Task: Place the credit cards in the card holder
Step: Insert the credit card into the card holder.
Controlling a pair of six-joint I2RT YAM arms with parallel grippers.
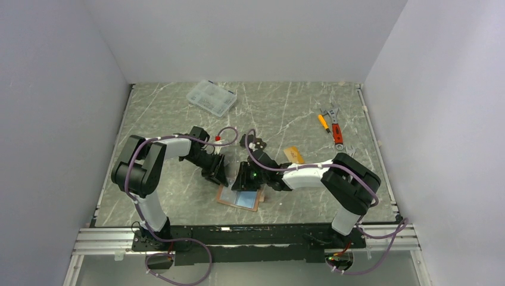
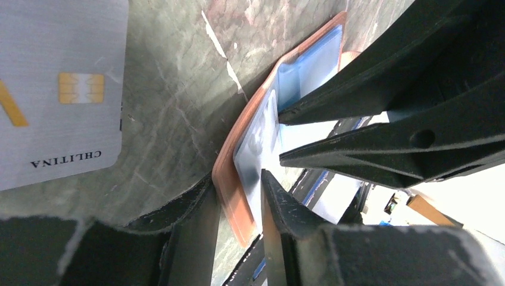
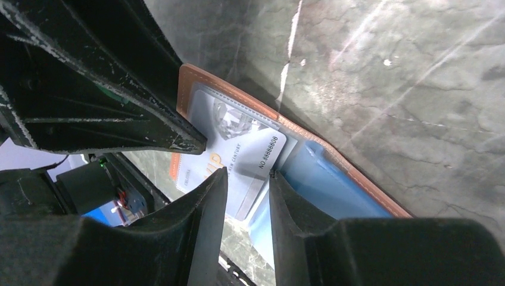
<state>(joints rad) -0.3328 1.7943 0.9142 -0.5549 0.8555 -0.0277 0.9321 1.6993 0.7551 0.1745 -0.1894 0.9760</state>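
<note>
The card holder (image 1: pixel 238 199) lies open near the table's front, pinkish-brown with a blue lining (image 3: pixel 324 176). A pale card (image 3: pixel 238 152) printed with a number sits partly inside its clear pocket. My right gripper (image 3: pixel 249 173) stands open over that card's outer end, gaps on both sides. My left gripper (image 2: pixel 237 179) is part open around the holder's raised brown edge (image 2: pixel 250 119), at the holder's far left corner (image 1: pixel 217 173). A silver-grey credit card (image 2: pixel 53 89) lies flat on the table beside it. An orange-gold credit card (image 1: pixel 293 155) rests behind the right arm.
A clear plastic compartment box (image 1: pixel 211 97) stands at the back left. Wrenches and a screwdriver (image 1: pixel 332 126) lie at the back right. Both arms (image 1: pixel 178 146) crowd together over the holder. White walls close in the table on three sides.
</note>
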